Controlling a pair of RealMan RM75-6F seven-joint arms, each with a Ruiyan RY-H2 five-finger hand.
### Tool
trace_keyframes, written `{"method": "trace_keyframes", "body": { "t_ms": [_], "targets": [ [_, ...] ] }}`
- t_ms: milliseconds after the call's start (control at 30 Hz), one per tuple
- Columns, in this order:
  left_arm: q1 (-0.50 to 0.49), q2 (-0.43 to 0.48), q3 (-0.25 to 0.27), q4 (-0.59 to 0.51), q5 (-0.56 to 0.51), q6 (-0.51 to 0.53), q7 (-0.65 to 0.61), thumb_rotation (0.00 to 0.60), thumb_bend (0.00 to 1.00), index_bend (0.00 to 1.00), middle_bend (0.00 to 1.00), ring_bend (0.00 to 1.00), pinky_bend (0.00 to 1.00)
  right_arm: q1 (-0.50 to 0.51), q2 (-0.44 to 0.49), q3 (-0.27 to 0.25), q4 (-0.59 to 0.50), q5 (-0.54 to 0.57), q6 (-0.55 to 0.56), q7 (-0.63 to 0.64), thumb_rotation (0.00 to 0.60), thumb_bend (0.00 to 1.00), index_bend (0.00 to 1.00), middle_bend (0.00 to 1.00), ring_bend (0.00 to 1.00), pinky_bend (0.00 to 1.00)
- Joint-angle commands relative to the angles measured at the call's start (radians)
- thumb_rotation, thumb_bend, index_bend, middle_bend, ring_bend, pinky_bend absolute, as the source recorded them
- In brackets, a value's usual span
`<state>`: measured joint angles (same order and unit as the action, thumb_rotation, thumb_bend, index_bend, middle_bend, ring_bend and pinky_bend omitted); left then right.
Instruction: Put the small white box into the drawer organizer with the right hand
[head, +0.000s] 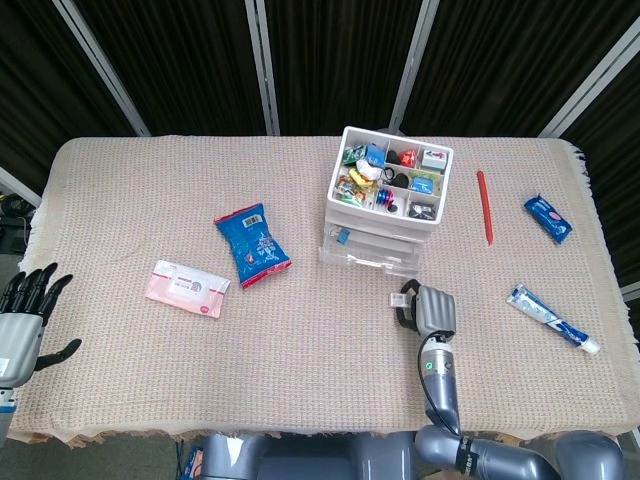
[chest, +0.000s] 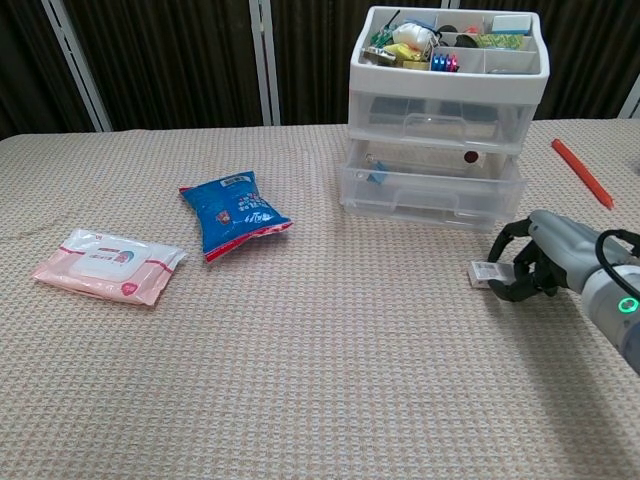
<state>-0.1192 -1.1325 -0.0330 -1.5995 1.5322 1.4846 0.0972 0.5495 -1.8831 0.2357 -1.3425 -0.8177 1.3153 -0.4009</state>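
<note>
The small white box (chest: 487, 273) lies low over the cloth just in front of the drawer organizer (chest: 440, 192), sticking out to the left from between my right hand's fingers. My right hand (chest: 545, 265) curls around it and pinches its right end. In the head view the box (head: 404, 298) shows at the upper left of that hand (head: 430, 308), below the organizer (head: 368, 252), whose top tray holds several small items. The lower clear drawer is pulled open. My left hand (head: 25, 320) hangs off the table's left edge with its fingers spread, holding nothing.
A blue snack bag (head: 253, 244) and a pink wipes pack (head: 187, 288) lie left of the organizer. To the right are a red pen (head: 484, 206), a blue wrapped bar (head: 547, 218) and a toothpaste tube (head: 552, 318).
</note>
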Motion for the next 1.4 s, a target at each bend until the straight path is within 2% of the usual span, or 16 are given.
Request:
{"method": "trace_keyframes", "body": {
  "t_ms": [33, 267, 467, 733, 833, 1000, 1200, 1400],
  "targets": [
    [0.0, 0.0, 0.0, 0.0, 0.0, 0.0, -0.001, 0.6, 0.2, 0.11, 0.0, 0.0, 0.0, -0.013, 0.008, -0.005, -0.032, -0.04, 0.021, 0.021, 0.6, 0.33, 0.66, 0.8, 0.77, 0.58],
    [0.0, -0.001, 0.0, 0.001, 0.002, 0.001, -0.001, 0.6, 0.2, 0.11, 0.0, 0.0, 0.0, -0.053, 0.043, -0.036, -0.131, -0.105, 0.066, 0.039, 0.6, 0.33, 0.67, 0.8, 0.77, 0.58],
    [0.0, -0.001, 0.001, 0.002, 0.004, 0.003, 0.001, 0.6, 0.2, 0.11, 0.0, 0.0, 0.0, -0.102, 0.101, -0.077, -0.259, -0.177, 0.116, 0.06, 0.6, 0.33, 0.67, 0.8, 0.77, 0.58],
    [0.001, -0.004, 0.001, 0.004, 0.009, 0.008, 0.001, 0.6, 0.2, 0.11, 0.0, 0.0, 0.0, -0.116, 0.168, -0.069, -0.423, -0.288, 0.177, 0.048, 0.6, 0.34, 0.67, 0.8, 0.77, 0.58],
    [0.001, -0.004, 0.002, 0.003, 0.009, 0.007, 0.001, 0.6, 0.2, 0.11, 0.0, 0.0, 0.0, -0.099, 0.182, -0.045, -0.455, -0.296, 0.174, 0.004, 0.6, 0.33, 0.67, 0.8, 0.77, 0.58],
    [0.001, -0.004, 0.001, 0.004, 0.01, 0.009, 0.0, 0.6, 0.2, 0.11, 0.0, 0.0, 0.0, -0.053, 0.189, 0.029, -0.46, -0.236, 0.135, -0.081, 0.6, 0.33, 0.67, 0.8, 0.77, 0.58],
    [0.0, -0.003, 0.0, 0.005, 0.009, 0.007, -0.003, 0.6, 0.2, 0.11, 0.0, 0.0, 0.0, 0.028, 0.159, 0.149, -0.384, -0.13, 0.079, -0.155, 0.6, 0.33, 0.67, 0.8, 0.77, 0.58],
    [0.0, -0.002, 0.001, 0.004, 0.008, 0.004, -0.008, 0.6, 0.2, 0.11, 0.0, 0.0, 0.0, 0.081, 0.128, 0.212, -0.296, -0.082, 0.057, -0.181, 0.6, 0.33, 0.67, 0.8, 0.77, 0.58]
  ]
}}
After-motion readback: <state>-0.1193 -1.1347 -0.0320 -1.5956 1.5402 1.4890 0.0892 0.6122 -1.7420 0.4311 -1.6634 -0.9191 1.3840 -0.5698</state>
